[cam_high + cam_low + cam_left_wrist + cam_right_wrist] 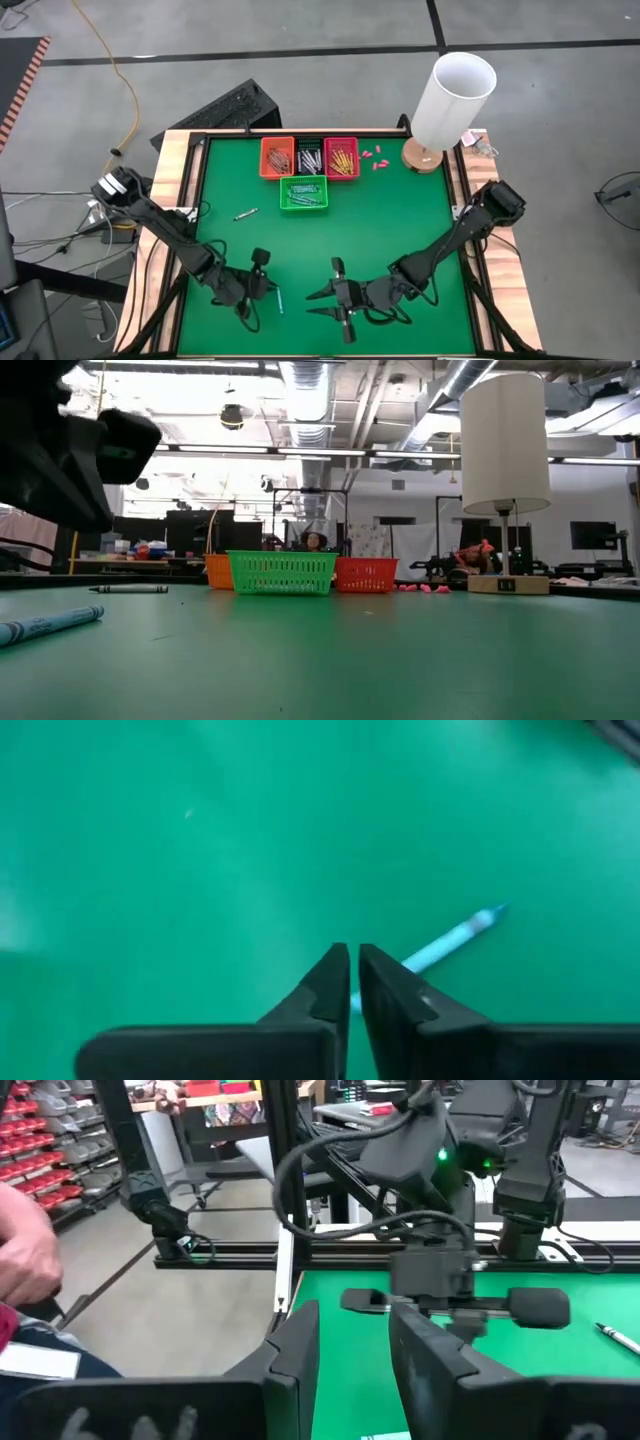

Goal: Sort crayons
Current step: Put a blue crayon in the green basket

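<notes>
A blue crayon (280,300) lies flat on the green table near its front edge; it also shows in the left wrist view (450,940) and the low view (50,626). My left gripper (258,288) hangs just above it, pointing down, its fingers (352,982) shut and empty. A grey crayon (245,213) lies alone at mid-left. Sorted crayons fill an orange basket (277,157), a black basket (308,158), a red basket (341,157) and a green basket (303,193). My right gripper (315,304) is open and empty, level, pointing at the left gripper.
A white-shaded lamp (450,100) stands at the far right corner. A few pink bits (372,157) lie beside the red basket. A person's hand (25,1260) shows beyond the table's front edge. Open green surface lies between the baskets and the arms.
</notes>
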